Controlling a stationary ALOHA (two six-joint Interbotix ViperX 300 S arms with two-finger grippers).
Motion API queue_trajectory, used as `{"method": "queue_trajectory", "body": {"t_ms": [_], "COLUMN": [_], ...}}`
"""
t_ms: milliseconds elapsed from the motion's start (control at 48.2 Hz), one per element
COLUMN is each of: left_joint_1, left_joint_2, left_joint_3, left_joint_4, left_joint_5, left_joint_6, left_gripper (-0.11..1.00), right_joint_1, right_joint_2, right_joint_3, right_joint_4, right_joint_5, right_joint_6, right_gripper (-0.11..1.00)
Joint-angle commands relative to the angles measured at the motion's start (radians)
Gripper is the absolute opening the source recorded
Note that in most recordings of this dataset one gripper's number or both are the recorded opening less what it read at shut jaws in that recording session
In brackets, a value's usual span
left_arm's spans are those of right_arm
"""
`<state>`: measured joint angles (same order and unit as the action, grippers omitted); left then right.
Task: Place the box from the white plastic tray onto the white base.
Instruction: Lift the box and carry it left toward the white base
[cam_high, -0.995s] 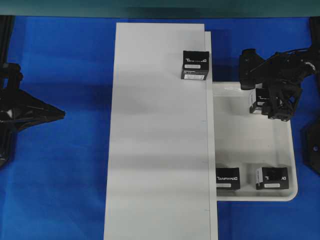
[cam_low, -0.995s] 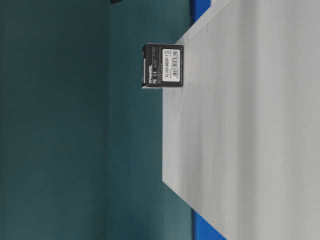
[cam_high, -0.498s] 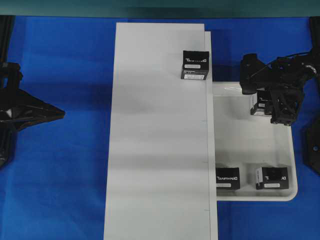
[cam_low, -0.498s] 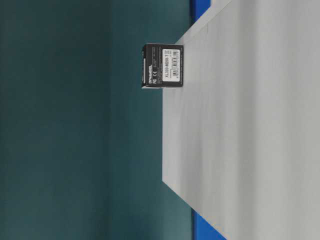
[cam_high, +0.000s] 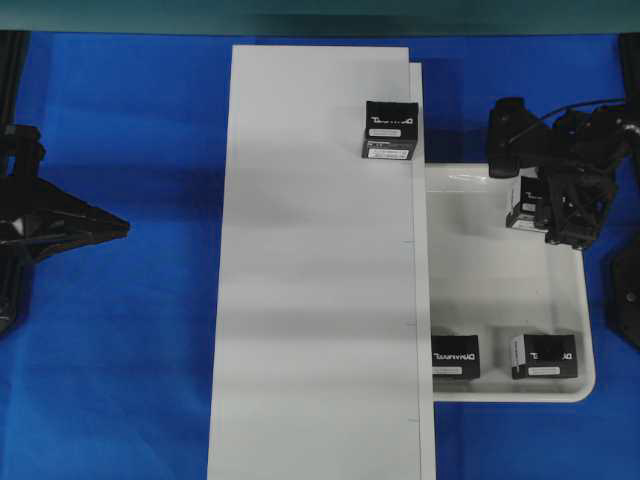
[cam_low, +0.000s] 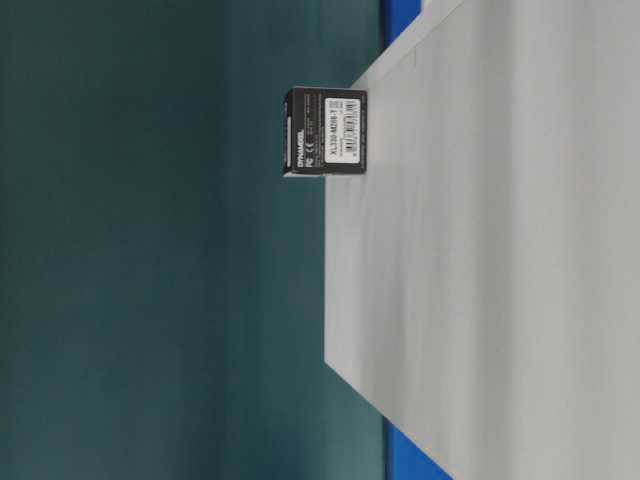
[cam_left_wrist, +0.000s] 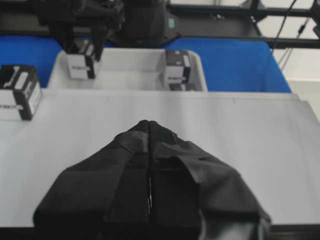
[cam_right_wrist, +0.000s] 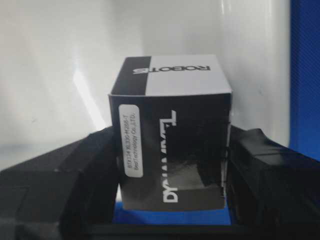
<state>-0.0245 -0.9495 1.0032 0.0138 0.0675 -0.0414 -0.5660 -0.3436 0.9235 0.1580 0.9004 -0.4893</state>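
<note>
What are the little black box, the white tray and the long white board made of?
The box looks like printed cardboard, with folded edges and lettering. The tray seems glossy plastic: it shines, with rounded corners. The board is matte and flat; which material, I can't tell.

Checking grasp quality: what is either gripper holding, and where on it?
The right gripper clamps the box by its two opposite side faces; the left gripper holds nothing.

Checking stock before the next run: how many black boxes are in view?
4. One box stands on the white board; two sit at the tray's near edge; one is in the right claw.
</note>
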Motion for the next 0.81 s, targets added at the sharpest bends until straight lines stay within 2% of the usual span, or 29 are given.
{"method": "queue_trajectory", "body": {"t_ms": [0, 187, 373, 788], "left_joint_1": [-0.002, -0.006, -0.006, -0.005], "left_joint_2": [0.006, 0.003, 0.006, 0.005], "left_joint_3": [-0.031, -0.032, -0.032, -0.034], "left_joint_4": [0.002, 0.000, 0.002, 0.000], "left_joint_5": [-0.008, -0.006, -0.002, -0.002], "left_joint_6": [-0.002, -0.002, -0.002, -0.002], "left_gripper": [-0.07, -0.07, -0.07, -0.07], "right_joint_1": [0.012, 0.025, 0.035, 0.089], "right_joint_2": [-0.032, -0.098, -0.158, -0.213], "right_joint_3": [-0.057, -0.172, -0.270, -0.390], "right_joint_4": [0.005, 0.009, 0.041, 0.049], "right_joint_5": [0.067, 0.239, 0.354, 0.460], "right_joint_6": [0.017, 0.074, 0.126, 0.213], "right_gripper": [0.58, 0.58, 0.58, 0.58]}}
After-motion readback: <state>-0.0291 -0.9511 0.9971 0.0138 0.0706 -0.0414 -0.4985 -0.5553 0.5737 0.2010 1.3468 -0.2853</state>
